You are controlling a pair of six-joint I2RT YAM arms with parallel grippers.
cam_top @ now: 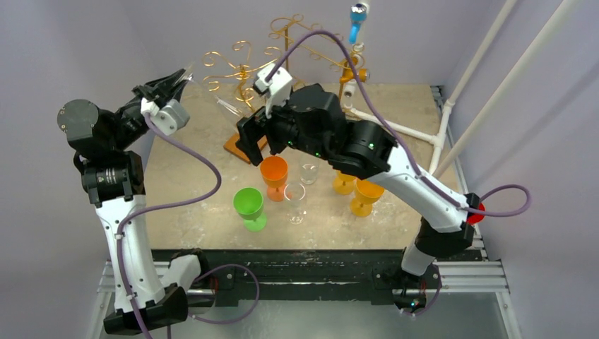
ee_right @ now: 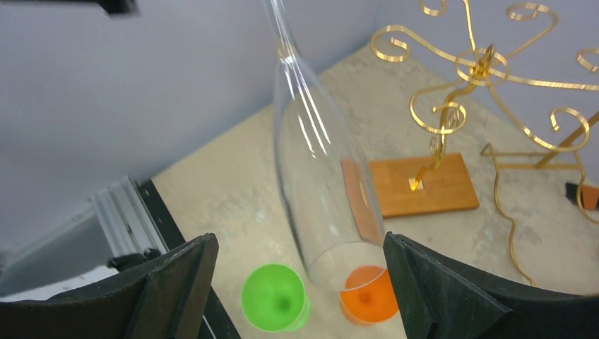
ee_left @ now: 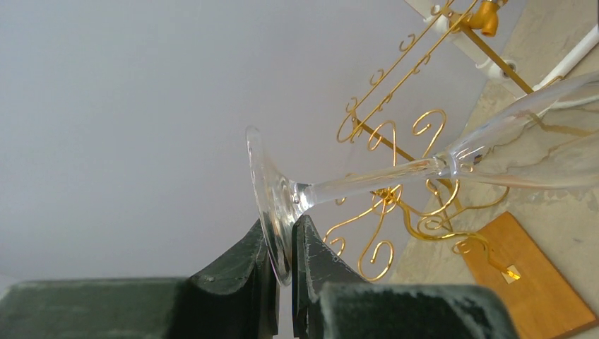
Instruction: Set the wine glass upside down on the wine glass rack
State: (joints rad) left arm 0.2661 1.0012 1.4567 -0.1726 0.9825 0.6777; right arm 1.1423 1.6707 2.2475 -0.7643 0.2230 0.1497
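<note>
Right arm: rises from its base at the near right edge and reaches left and away over the table, wrist bent down. Right gripper hangs above the middle of the table, jaws spread wide. In the right wrist view the bowl of the glass lies between the two fingers and seems to touch neither.

Left arm: upright from its base at near left, elbow high, forearm turned toward the far left corner. Left gripper is raised well above the surface, jaws pressed on the foot of the wine glass, pinching the disc edge-on.

Wine glass: clear, held in the air, foot up at the left gripper, stem slanting down to the right, mouth lowest. It sits just in front of the wine glass rack, not hung on it.

Table: beige stone-look top, black rail along the near edge. Walls: pale grey-lilac. White pipes run along the right side.

Rack: gold wire scrolls on a wooden base. A second gold rack stands behind it.

On the table near the right gripper: green cup, orange cup, two small clear glasses, two yellow-orange cups.
</note>
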